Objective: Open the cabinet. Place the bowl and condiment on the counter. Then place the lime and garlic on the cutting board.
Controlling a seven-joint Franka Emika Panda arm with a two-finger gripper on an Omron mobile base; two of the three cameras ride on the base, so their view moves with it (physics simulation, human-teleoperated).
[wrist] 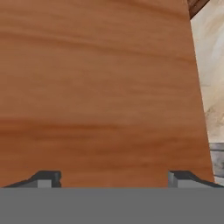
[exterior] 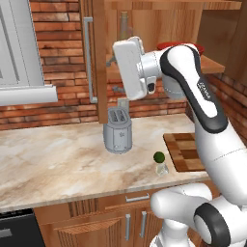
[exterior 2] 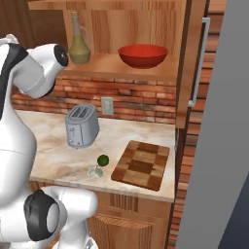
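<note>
I am looking along the pincer (wrist: 113,179) at bare wood: its two fingertips are standing wide apart with nothing between them, and a brown panel of the cabinet (exterior 2: 192,63) is sitting right in front of them. From the base views I am seeing the doors already swung out, the left one with its long handle (exterior: 88,60) hanging forward over the surface (exterior: 58,154), so I am judging the opening as done or nearly done.

The bowl (exterior 2: 143,55) is resting on the shelf, right of centre, and the condiment (exterior 2: 79,44) is standing upright at the shelf's left end, well apart from it. The lime (exterior 2: 103,160) is lying on the surface just left of the cutting board (exterior 2: 142,165), with the garlic (exterior 2: 95,171) touching or almost touching it; the toaster (exterior 2: 81,125) is standing behind them.

To do the next reach well, I am planning to clear the hand off the door panel first, then come in level with the shelf. For the bowl, I am thinking of pinching its rim from above, keeping the wide opening until the fingers straddle the wall. I am minding the door edge and the toaster below while lowering anything.
</note>
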